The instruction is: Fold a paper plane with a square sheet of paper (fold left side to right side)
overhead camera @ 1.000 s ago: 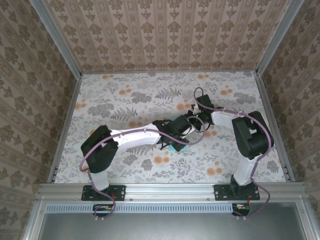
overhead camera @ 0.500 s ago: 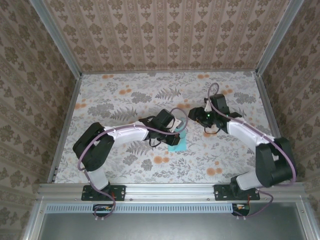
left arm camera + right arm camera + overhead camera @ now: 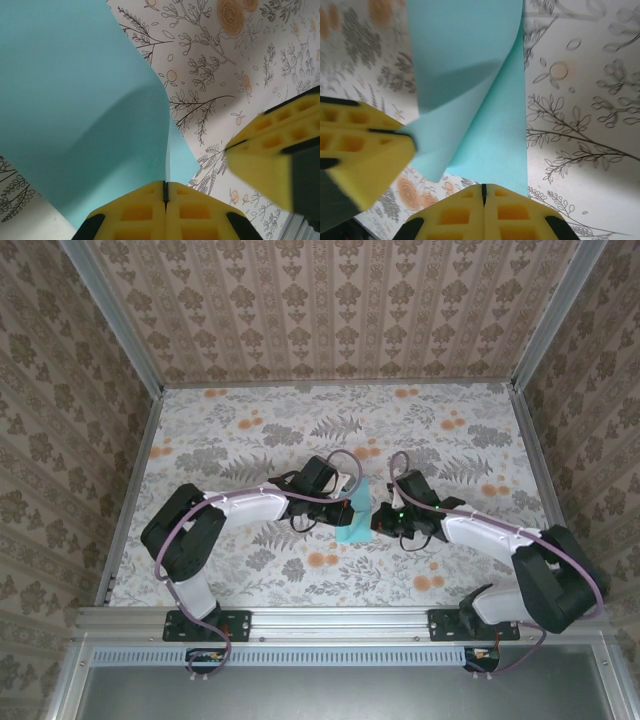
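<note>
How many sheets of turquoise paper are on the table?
1. The square sheet of paper lies mid-table, curled over itself, between the left gripper and right gripper. Arms might hide others.

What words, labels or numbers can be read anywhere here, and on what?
None: no readable text. The square sheet of paper is plain turquoise, the tablecloth carries only flowers, and the left tool and right tool bear no marks.

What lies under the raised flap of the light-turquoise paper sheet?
Under the flap of the light-turquoise square paper sheet lies its own lower layer, flat on the floral table cover. The table beneath that layer is covered.
</note>
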Motion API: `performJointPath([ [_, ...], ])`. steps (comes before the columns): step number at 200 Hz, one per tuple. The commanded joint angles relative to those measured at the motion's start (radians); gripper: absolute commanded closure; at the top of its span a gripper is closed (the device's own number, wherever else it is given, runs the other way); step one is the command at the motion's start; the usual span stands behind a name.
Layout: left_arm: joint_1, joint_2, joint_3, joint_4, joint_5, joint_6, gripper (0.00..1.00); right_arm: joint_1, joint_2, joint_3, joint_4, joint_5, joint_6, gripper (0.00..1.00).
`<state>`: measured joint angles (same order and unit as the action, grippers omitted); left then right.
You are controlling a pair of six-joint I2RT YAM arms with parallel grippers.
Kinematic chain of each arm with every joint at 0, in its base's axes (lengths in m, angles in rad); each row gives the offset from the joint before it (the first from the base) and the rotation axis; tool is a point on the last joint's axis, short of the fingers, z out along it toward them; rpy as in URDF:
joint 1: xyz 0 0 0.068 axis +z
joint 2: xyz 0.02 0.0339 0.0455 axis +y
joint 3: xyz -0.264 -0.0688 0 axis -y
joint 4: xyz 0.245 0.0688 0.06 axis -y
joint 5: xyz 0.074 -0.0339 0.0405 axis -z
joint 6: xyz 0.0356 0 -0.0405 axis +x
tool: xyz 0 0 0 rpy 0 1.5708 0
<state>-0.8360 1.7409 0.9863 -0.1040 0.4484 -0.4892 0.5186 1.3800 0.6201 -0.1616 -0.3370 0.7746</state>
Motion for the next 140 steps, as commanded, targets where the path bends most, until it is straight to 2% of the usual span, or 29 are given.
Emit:
performJointPath([
  [1, 0.007, -0.029, -0.005, -0.008, -0.008, -0.022, 1.00, 0.034, 0.067, 0.027, 0.018, 0.036, 0.020, 1.00],
  [45, 0.013, -0.026, 0.013, -0.059, -0.038, -0.003, 1.00, 0.064, 0.160, 0.078, -0.033, 0.051, 0.000, 1.00],
  [140, 0.047, 0.010, 0.066, -0.134, -0.063, 0.061, 1.00, 0.066, 0.204, 0.101, -0.163, 0.084, -0.054, 1.00],
])
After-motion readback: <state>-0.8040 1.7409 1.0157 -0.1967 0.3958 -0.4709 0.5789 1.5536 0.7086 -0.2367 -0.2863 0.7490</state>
